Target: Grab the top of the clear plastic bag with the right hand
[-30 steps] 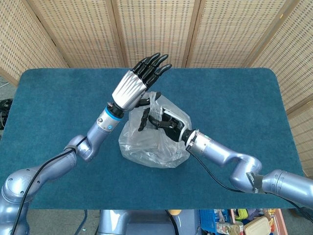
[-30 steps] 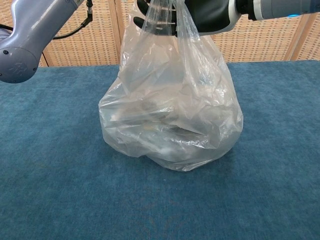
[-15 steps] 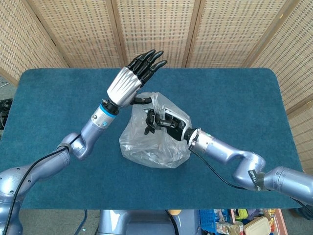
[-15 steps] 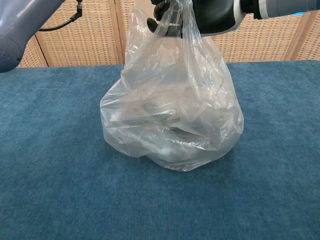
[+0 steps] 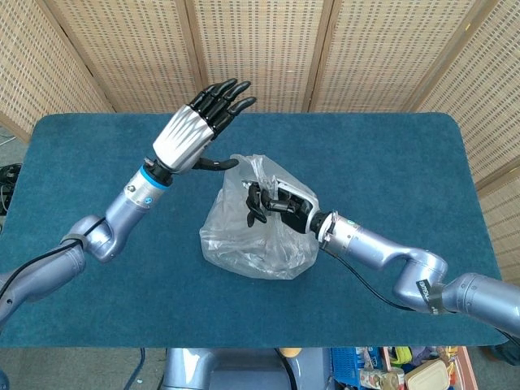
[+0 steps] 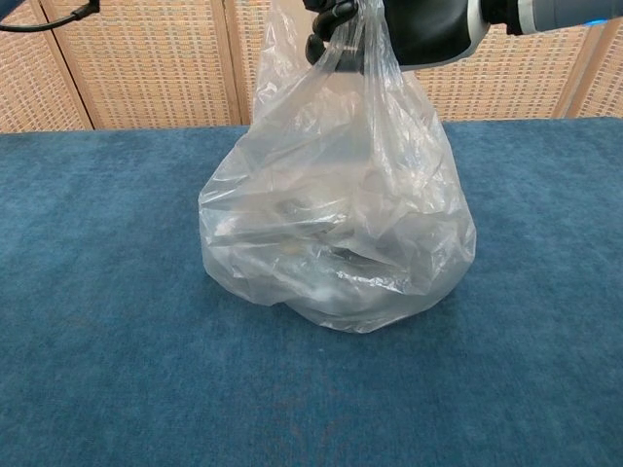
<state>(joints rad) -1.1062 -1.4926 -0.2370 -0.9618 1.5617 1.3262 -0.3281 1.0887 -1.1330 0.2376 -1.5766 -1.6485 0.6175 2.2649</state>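
Blue surface (image 5: 390,154) before wicker screens (image 5: 268,49) | clear bag (image 6: 336,224) upright mid-surface | right hand (image 5: 272,201) fingers closed on bag's gathered top | left hand (image 5: 188,130) raised beside it, fingers spread, empty

The left hand (image 5: 188,132) is raised above the desk's far left part, flat and open, its dark fingers (image 5: 221,94) stretched out toward the far edge and the thumb jutting sideways. Its silver forearm slopes down to the near left corner. The right hand (image 5: 272,202) sits over the middle of the desk, fingers (image 6: 336,21) curled tightly closed. The right arm runs from it to the near right corner, wrist straight.
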